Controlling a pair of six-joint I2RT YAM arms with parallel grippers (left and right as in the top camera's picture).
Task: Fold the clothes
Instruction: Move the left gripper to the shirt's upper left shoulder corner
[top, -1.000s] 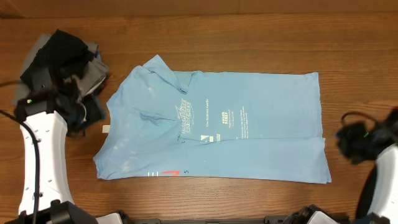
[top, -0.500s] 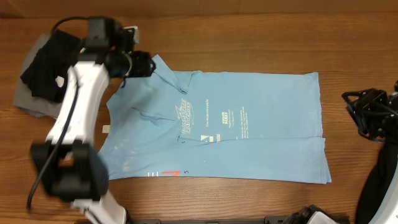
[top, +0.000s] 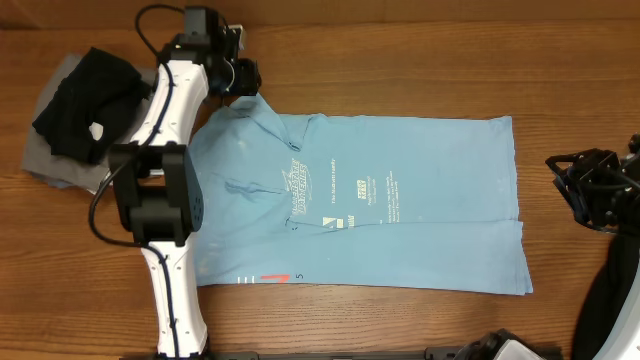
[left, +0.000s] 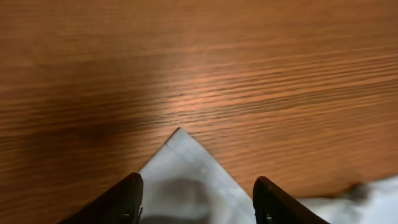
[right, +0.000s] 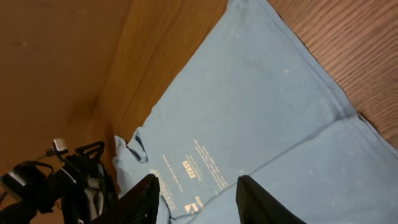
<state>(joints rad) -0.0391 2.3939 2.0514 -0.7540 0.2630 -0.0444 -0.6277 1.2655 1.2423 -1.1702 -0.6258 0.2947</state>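
Change, L arm: 1 s ago low at left edge by the pile. Now left arm (top: 165, 190) is stretched to upper left of frame, left gripper (top: 243, 82) over the T-shirt's (top: 400, 200) upper-left sleeve tip (left: 180, 142).
L pincer: fingers (left: 127, 200) apart, straddling the sleeve tip; not closed on cloth, nothing held.
Change, R side: right gripper (top: 590, 190) has risen; at right edge, mid-height, near the hem, not touching.
R pincer: fingers (right: 148, 198) apart, empty; looks across the shirt from off its edge.
T-shirt: same spot as 1 s ago, centre of frame, partly folded, collar end left, hem right, white lettering (top: 340, 190) up. Lower side already folded in over body.
Other clothes: black and grey pile (top: 85, 110) upper left, beside L arm; shows more now the arm is off it.
Meaning: prob. approach to next grasp, tip lined up betw. fingers. Next needs descent + close, then sleeve in over body. R seems to wait. Task under way.
Risk: tip thin & flat on wood; may slip out or catch one layer only.
Surface: wood-grain table (top: 400, 60), mild glare in L wrist view.
Room: nothing beyond tabletop visible.
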